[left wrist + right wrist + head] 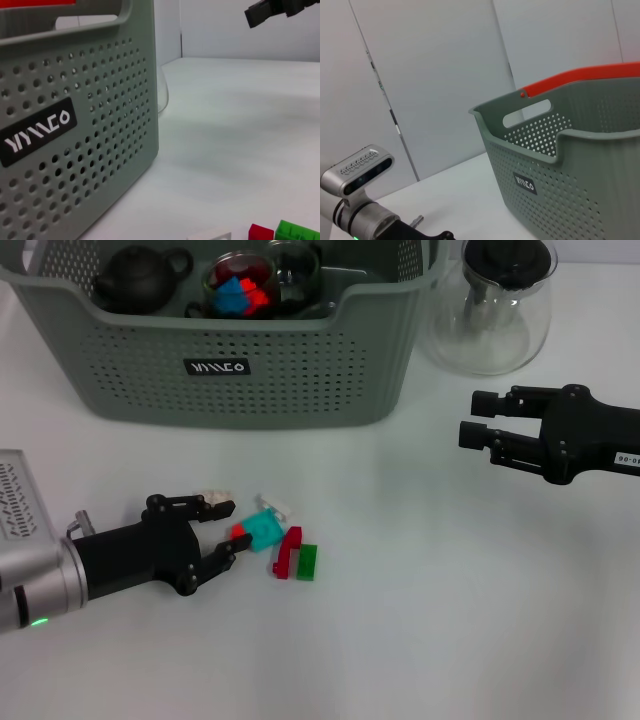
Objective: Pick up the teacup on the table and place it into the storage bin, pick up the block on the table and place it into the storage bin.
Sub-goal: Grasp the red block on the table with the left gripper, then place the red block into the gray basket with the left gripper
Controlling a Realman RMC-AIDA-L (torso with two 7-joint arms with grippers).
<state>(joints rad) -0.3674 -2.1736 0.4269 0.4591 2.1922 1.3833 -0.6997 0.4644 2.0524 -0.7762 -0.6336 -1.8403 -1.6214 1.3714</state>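
Black fingers (222, 506) of the left gripper (228, 530) were spread apart at the lower left of the head picture, with their tips right at a little heap of blocks. The nearest block was a small red block, and it sat just at the open tips, with the teal block beside it. A small white block (273, 504) lay just above it, and another red block (287, 551) and a green block (307, 561) lay side by side just to the right. The storage bin (250, 380) stood in the upper left of the picture, well apart from the heap. Inside it were a dark teapot (138, 278) and a glass teacup (243, 282) with red and blue bits in it, so the cup part looked done. A glass pot (495, 302) stood at the upper right. The right gripper (474, 418) hung at the right edge, away from the blocks, with its two fingers a little apart and nothing between them. To grab well, the left gripper should slide a bit farther so the small red block sits between both fingers, then squeeze gently. It should not bump the other blocks, or they might scatter.
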